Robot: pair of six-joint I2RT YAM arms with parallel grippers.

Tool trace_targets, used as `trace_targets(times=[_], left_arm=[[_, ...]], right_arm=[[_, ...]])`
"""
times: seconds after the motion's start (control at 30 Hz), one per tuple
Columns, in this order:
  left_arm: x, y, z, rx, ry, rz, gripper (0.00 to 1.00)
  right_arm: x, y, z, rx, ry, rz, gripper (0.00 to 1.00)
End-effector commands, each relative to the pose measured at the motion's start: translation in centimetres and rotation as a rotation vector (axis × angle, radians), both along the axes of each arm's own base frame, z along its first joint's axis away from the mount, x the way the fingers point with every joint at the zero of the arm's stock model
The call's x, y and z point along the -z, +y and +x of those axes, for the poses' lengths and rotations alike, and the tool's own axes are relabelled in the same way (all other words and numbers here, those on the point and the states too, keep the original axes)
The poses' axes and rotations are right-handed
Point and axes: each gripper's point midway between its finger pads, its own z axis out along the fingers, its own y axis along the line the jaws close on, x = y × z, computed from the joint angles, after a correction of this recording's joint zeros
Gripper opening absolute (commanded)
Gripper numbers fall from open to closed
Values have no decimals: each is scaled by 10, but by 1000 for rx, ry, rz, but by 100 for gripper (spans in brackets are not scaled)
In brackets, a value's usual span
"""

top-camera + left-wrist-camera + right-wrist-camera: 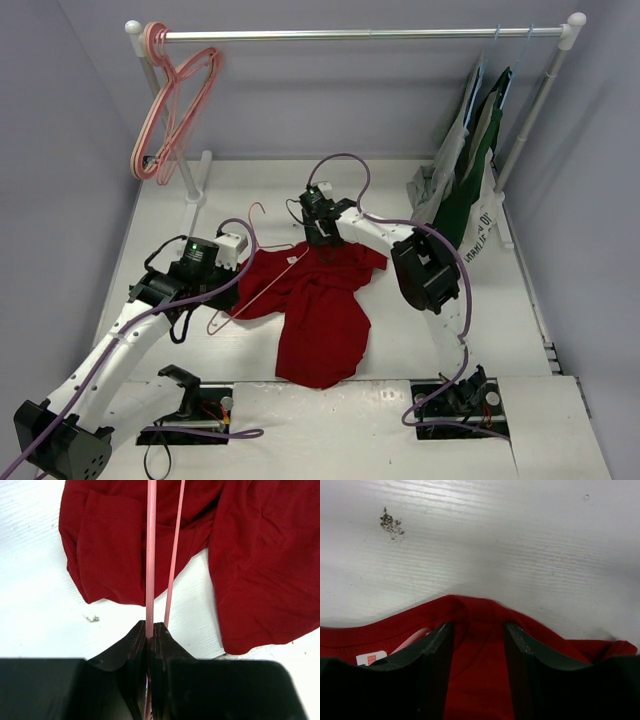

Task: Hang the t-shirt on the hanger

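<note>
the red t-shirt (318, 312) lies crumpled on the white table (250, 185) between the two arms, neck end away from the bases; the salmon-pink hanger (243, 296) lies partly across its left side, hook (256, 211) pointing away towards the rail.

the left gripper (151, 628) has its jaws pressed together on one thin rod of the hanger, and in the wrist view both pink rods run out over the red cloth; the right gripper (479, 626) sits at the collar (470, 605), jaws apart with the neck edge lying between them and not pinched; the small white label (370, 658) shows just left of its left finger.

by the look of it, the step in hand is getting the hanger into the neck opening; part of the hanger can be seen just inside the collar.

the next move probably calls for the right jaws to close on a single layer of collar and lift it open, while the left arm steers one hanger shoulder in under that edge; catching both layers at once would shut the opening.
</note>
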Motion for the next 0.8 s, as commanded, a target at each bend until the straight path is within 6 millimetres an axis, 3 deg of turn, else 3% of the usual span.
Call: trace_targets(times=[0.0,0.27,0.43,0.6,0.77], left_arm=[[-24,-7,11,-10,-65,-45,0],[-27,-8,11,-9,-68,-53,0],[-27,-8,10,-8,-68,-54,0],[-27,-11,11,0,-77,-66,0],[-32,-21,15,28,-107,-116,0]], right_arm=[[-21,6,10,49,-58,11,45],[-10,-7,12,94,-61,-58,38],[-4,-11,11,95,-58,-84,23],[-25,-10,13,35,-103,-71,6],[-63,-3,13,-86,-176,-26,1]])
